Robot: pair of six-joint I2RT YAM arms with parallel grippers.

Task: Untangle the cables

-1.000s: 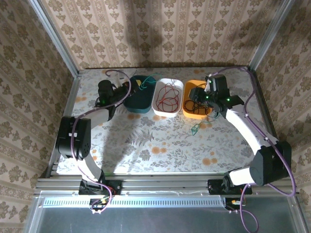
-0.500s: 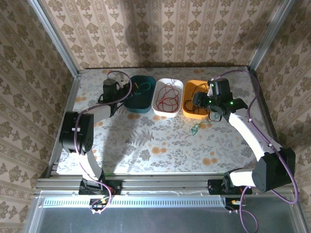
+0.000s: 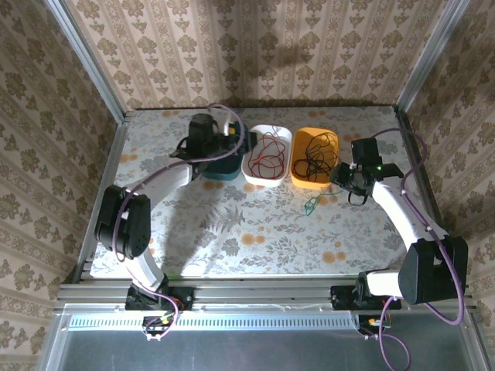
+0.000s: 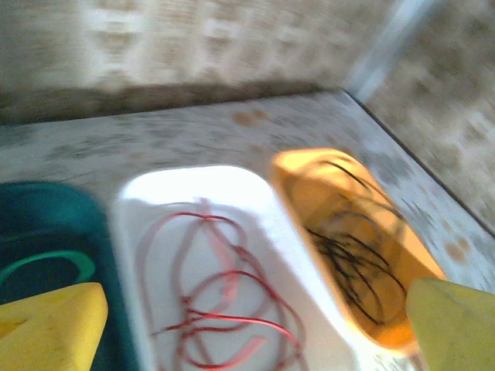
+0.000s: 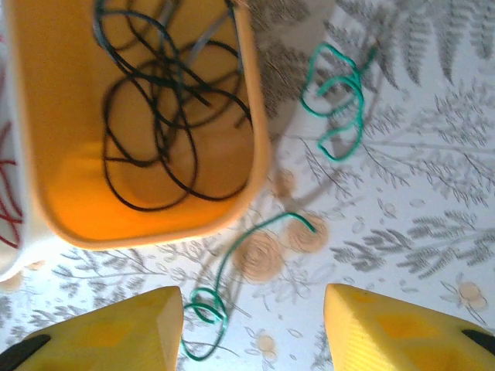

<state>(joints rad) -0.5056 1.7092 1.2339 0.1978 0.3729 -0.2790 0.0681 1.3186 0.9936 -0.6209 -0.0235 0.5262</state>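
While both wide apart: left jaws near red cable [image 4: 232,317], right jaws above green cable [image 5: 206,308].

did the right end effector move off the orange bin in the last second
Yes. The right end effector has swung right and nearer: it was over the orange bin's right side, now it is beside the bin, above the table.

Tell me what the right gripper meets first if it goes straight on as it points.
Probably the nearer green cable on the table outside the orange bin; it lies ahead of the right gripper, though depth is unclear.
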